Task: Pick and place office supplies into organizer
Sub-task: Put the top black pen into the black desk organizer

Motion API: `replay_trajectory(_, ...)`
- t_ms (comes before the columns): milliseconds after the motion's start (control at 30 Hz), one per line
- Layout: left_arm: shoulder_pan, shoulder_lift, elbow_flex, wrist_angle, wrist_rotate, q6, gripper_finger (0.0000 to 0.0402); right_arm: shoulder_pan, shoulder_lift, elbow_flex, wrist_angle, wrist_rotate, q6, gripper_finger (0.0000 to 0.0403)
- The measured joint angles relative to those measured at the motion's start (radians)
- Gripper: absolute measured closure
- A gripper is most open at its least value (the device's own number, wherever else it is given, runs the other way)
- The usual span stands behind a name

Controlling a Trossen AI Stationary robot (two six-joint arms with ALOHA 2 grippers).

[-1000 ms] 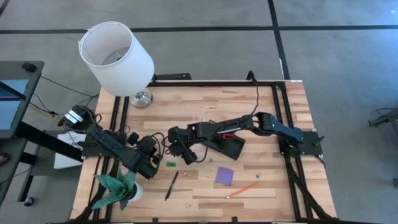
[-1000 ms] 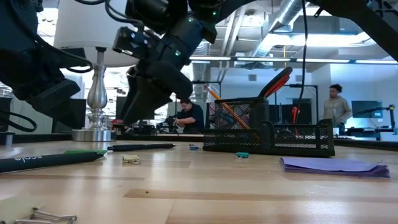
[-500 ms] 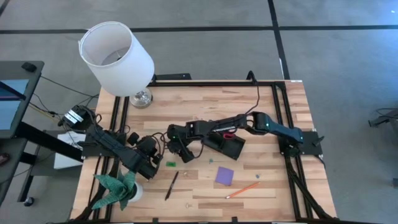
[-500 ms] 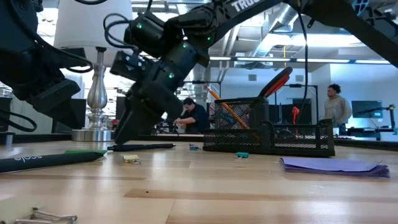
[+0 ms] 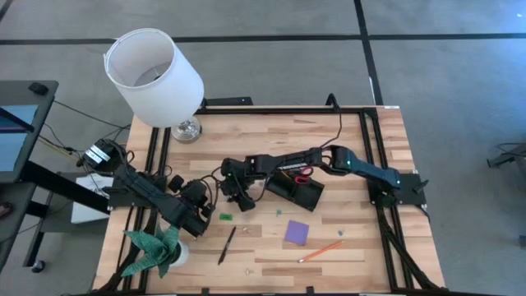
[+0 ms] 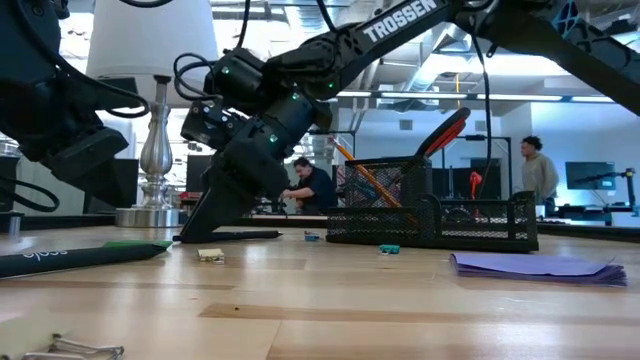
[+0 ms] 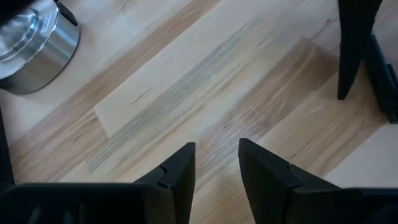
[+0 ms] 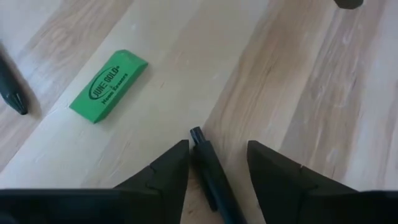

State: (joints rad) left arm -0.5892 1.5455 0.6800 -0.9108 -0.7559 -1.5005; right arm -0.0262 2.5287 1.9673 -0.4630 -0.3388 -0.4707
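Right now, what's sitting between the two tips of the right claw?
A black pen lies on the wood between the open right claw tips, seen in the right wrist view; a green eraser lies beyond.

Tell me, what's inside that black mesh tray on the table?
In the organizer, red-handled scissors and orange pencils stand up in the taller back section. The low front compartments are screened by mesh walls, so anything lying in them cannot be seen.

Right gripper (image 8: 214, 163) low over the wooden desk (image 8: 292, 81), jaws apart and straddling a black pen (image 8: 213, 174), neither finger touching it. Green eraser (image 8: 109, 86) lying flat nearby, printed side up. Another dark tip (image 8: 11, 94) just beside the eraser.
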Motion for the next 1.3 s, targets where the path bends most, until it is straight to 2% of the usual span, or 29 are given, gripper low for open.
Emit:
replay_trajectory(167, 0.000, 0.000, 0.000, 0.001, 0.016, 0.001, 0.0283, -0.003, -0.001, 0.000, -0.005, 0.000, 0.015, 0.0282)
replay_trajectory(467, 0.000, 0.000, 0.000, 0.000, 0.017, 0.001, 0.0283, 0.003, -0.004, -0.001, -0.031, -0.005, 0.061, 0.0384)
replay_trajectory(700, 0.000, 0.000, 0.000, 0.001, 0.018, 0.000, 0.0283, 0.011, -0.018, -0.008, 0.031, -0.004, 0.124, 0.0374)
replay_trajectory(933, 0.000, 0.000, 0.000, 0.000, 0.018, 0.000, 0.0283, 0.010, -0.019, -0.007, 0.084, 0.002, 0.151, 0.0384)
replay_trajectory(1300, 0.000, 0.000, 0.000, 0.000, 0.019, -0.002, 0.0283, 0.009, -0.009, 0.101, -0.047, 0.015, 0.149, 0.0387)
